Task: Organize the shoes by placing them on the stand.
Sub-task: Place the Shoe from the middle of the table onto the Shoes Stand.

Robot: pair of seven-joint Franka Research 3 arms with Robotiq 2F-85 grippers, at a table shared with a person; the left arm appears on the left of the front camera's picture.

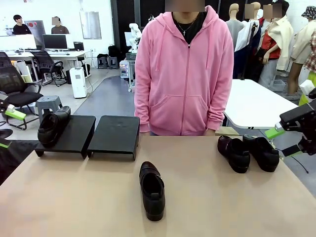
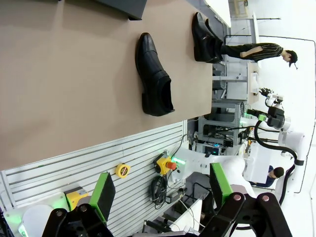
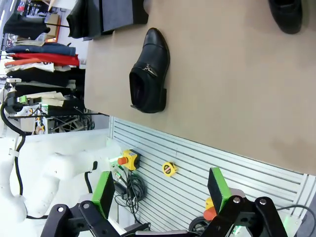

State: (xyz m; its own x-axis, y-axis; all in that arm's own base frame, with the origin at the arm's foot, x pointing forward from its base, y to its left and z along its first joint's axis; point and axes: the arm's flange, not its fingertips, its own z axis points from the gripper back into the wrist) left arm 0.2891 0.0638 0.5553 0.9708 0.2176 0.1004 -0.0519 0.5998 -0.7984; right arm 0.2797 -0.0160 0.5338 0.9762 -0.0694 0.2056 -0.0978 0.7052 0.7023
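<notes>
The black stand [image 1: 116,134] sits at the table's far left, its two sloped platforms side by side. One glossy black shoe [image 1: 53,126] rests on the left platform; the right platform is bare. Another shoe [image 1: 152,190] [image 2: 154,76] [image 3: 148,71] lies alone mid-table, toe away from me. Two more shoes [image 1: 233,153] [image 1: 261,152] lie together at the far right, seen as a pair [image 2: 205,37] in the left wrist view. My left gripper [image 1: 9,129] [image 2: 162,190] hangs open off the table's left edge. Beyond the right edge, my right gripper [image 1: 282,142] [image 3: 160,191] is open too, holding nothing.
A person in a pink hoodie [image 1: 185,74] stands at the far edge, hands out of sight. A small tan block [image 1: 227,131] lies at the far edge near the pair. A white table [image 1: 256,101] stands behind on the right. Bare tabletop surrounds the middle shoe.
</notes>
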